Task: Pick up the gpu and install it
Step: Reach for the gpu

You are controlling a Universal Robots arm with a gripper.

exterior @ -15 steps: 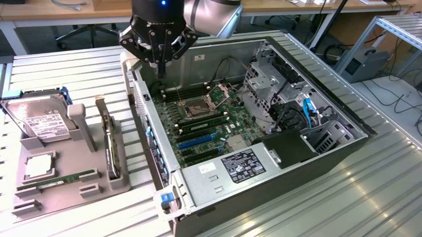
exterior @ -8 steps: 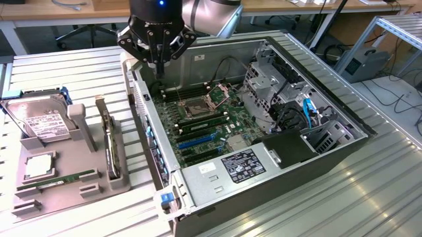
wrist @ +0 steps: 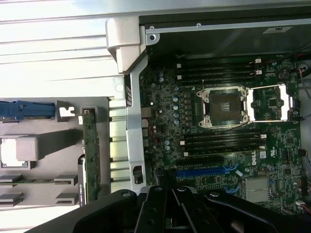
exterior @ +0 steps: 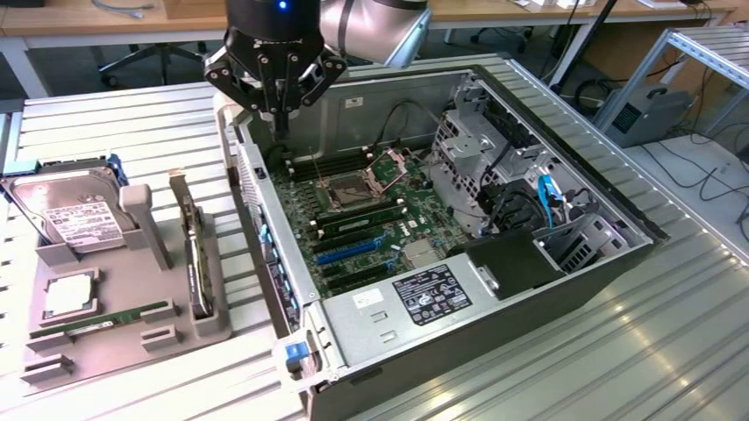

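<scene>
Overhead, closed pincer (exterior: 281,123) by case edge (exterior: 252,189)

We see the thin flat gpu card (exterior: 196,254) dark, with a green face (wrist: 91,160), in a grey plastic holder tray (exterior: 111,346). At three o'clock from it, exterior view, the green motherboard (exterior: 368,224) has blue slots (exterior: 351,248). The metal gripper (exterior: 281,127) is black.

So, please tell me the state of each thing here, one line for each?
computer case, side open.
end effector, shut, holding nothing, above the case's rim.
gpu, upright in the gray holder, not picked up.
hard drive, resting in the same holder.
RAM stick, standing on edge in it.
CPU socket, cover plate swung open.
blue slots, empty.
</scene>
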